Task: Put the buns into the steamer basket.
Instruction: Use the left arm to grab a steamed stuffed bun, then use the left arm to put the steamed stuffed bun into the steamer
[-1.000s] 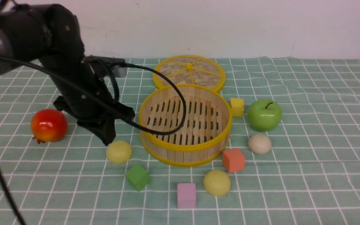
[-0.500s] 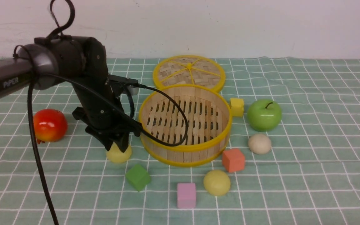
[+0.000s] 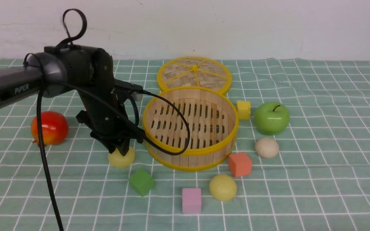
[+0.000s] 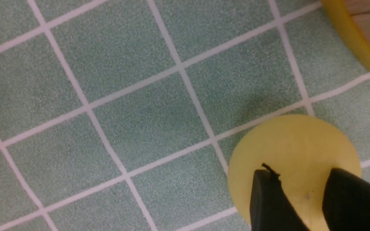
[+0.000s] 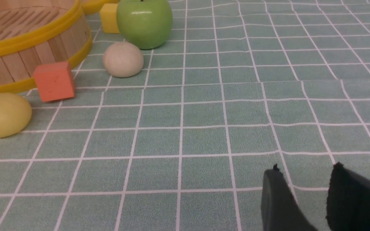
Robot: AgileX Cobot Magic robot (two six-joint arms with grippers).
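Note:
The steamer basket (image 3: 189,152) stands empty at mid-table. One pale yellow bun (image 3: 121,158) lies on the cloth at its left. My left gripper (image 3: 120,148) points down onto this bun's top. In the left wrist view its open fingertips (image 4: 300,171) show a gap with the bun (image 4: 287,141) behind it, beside the basket rim (image 4: 348,35); I cannot tell whether they touch it. A second yellow bun (image 3: 223,187) lies in front of the basket, an off-white bun (image 3: 267,147) to its right. My right gripper (image 5: 306,168) hovers open over bare cloth, apart from both buns (image 5: 123,59) (image 5: 3,114).
The woven lid (image 3: 194,73) lies behind the basket. A green apple (image 3: 271,117) and a yellow cube (image 3: 243,109) sit at its right. An orange cube (image 3: 240,164), green cube (image 3: 141,182) and pink cube (image 3: 191,200) lie in front. A red fruit (image 3: 49,128) sits at far left.
My left arm has swung right and come down onto the left yellow bun, and its jaws have opened. The buns and the right arm have stayed put.

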